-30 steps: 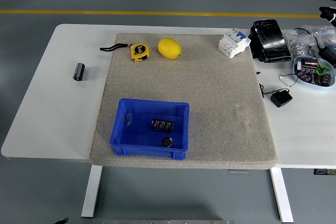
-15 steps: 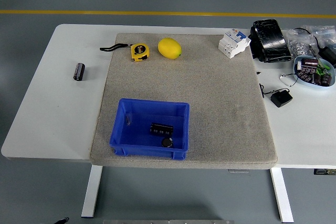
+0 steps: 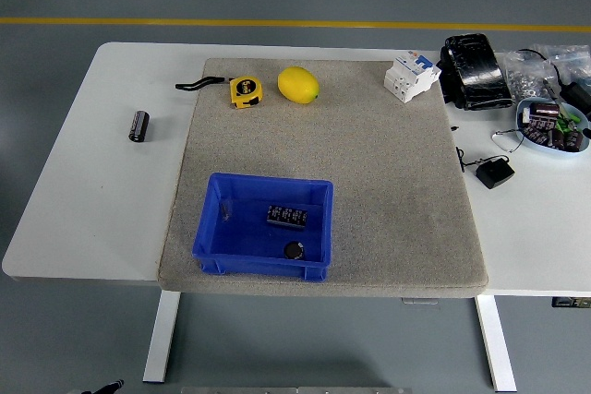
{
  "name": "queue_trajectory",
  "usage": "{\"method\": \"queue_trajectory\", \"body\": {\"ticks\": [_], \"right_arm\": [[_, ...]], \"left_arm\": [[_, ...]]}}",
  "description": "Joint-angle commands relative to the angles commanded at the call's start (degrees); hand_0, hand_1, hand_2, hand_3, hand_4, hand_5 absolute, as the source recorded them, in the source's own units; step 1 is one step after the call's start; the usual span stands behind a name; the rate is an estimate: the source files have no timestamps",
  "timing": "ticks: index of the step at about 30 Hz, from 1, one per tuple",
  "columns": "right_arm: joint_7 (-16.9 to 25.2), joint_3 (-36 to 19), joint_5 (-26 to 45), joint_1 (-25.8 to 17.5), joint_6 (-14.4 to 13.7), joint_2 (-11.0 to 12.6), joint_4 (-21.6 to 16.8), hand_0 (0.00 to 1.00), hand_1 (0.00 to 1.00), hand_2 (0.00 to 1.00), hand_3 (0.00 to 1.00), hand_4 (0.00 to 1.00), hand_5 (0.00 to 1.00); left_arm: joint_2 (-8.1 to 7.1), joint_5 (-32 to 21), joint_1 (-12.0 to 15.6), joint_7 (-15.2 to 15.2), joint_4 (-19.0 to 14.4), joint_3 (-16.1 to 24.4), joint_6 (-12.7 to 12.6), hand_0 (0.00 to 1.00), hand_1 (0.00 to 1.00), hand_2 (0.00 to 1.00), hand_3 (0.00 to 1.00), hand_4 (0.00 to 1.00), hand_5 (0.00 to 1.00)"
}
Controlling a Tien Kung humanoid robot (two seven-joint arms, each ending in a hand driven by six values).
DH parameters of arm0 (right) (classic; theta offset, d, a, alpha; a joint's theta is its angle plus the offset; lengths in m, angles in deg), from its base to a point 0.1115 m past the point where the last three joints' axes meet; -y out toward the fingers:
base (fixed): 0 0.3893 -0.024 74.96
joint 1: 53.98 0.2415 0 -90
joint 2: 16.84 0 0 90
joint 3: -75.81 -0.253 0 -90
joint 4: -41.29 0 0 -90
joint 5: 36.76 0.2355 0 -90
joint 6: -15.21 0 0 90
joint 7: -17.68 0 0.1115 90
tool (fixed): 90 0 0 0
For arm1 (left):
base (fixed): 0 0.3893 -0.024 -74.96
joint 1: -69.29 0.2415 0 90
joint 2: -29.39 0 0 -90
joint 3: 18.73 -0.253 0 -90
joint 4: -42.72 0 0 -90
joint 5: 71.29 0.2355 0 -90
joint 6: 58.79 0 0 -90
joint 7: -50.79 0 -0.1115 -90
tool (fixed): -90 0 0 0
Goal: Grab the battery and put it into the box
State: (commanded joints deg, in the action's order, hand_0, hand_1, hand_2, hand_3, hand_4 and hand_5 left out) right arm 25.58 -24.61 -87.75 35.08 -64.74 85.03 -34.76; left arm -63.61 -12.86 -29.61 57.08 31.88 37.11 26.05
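Head view: lemon [image 3: 298,85] beside tape measure [image 3: 245,91].

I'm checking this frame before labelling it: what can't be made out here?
Head view only:
- Both robot hands: out of frame.
- Print on the dark cylinder left of the mat: too small.
- Contents of the blue dish: cluttered, cut by the right edge.
- Two dark items in the blue box: type unclear.

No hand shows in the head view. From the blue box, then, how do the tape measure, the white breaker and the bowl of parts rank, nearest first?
1. Tape measure, mat's far left.
2. White breaker, mat's far right corner.
3. Bowl, table's right edge.
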Motion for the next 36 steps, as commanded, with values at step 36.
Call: {"method": "queue_trajectory", "body": {"ticks": [36], "right_arm": [[1.0,8.1,-0.2,-3.0,-2.8,-0.4,-3.1,0.916,0.856,0.892,0.942,0.998,0.959]], "left_arm": [[-0.07,1.1,-0.1,0.1,0.1,0.7,0.0,0.774,0.780,0.808,0.635,0.728,0.598]]}}
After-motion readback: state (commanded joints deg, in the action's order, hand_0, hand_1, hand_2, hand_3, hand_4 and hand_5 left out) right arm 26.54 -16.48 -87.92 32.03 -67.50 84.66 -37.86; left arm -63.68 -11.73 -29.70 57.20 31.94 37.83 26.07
